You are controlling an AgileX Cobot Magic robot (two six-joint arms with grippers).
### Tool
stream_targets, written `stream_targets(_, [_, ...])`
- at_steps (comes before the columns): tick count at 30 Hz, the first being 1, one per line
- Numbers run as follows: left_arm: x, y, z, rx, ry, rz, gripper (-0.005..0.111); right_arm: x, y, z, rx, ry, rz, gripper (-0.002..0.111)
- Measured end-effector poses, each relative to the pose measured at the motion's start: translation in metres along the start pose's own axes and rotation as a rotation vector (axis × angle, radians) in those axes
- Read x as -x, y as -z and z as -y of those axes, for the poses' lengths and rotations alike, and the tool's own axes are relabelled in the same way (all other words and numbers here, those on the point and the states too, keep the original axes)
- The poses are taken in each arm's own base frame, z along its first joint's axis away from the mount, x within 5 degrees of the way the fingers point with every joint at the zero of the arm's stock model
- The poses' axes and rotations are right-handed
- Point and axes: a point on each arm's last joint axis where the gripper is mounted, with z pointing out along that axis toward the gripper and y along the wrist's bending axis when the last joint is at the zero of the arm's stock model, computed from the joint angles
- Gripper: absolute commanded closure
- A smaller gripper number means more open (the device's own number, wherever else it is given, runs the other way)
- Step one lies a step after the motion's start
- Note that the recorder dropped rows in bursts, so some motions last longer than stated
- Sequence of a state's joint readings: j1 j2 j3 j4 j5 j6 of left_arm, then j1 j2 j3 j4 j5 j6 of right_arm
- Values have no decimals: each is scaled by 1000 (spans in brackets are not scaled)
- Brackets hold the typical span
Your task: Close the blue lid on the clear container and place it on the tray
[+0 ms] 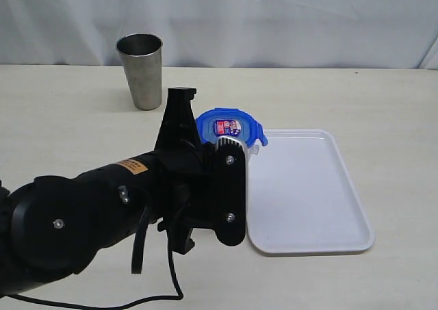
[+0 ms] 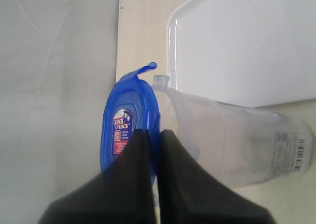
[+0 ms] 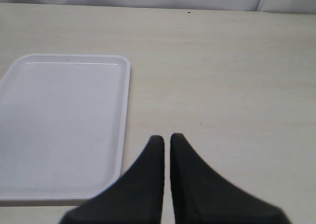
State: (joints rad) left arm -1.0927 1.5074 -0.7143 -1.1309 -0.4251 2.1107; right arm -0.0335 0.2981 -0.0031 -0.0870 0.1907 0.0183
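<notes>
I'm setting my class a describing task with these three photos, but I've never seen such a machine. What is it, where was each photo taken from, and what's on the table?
It is a robot with two arms, each ending in a two-fingered gripper. One photo views the table from outside; the other two come from cameras on the wrists. On the table are a steel tumbler, a white tray and a clear container. The left gripper pinches the rim of its blue lid; the right gripper is shut and empty.

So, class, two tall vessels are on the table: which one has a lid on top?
The clear container, topped by the blue lid, beside the tray; the steel tumbler is open-topped.
</notes>
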Motion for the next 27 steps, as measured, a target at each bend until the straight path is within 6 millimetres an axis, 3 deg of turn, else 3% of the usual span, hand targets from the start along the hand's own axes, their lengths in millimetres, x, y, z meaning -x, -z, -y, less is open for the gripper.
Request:
stream_targets(18, [-1,7,-6,20,50,-5,107,0,0,0,0,0,1,104])
stream_targets(27, [-7,8,3,-3,34,-19,107,0,0,0,0,0,1,104])
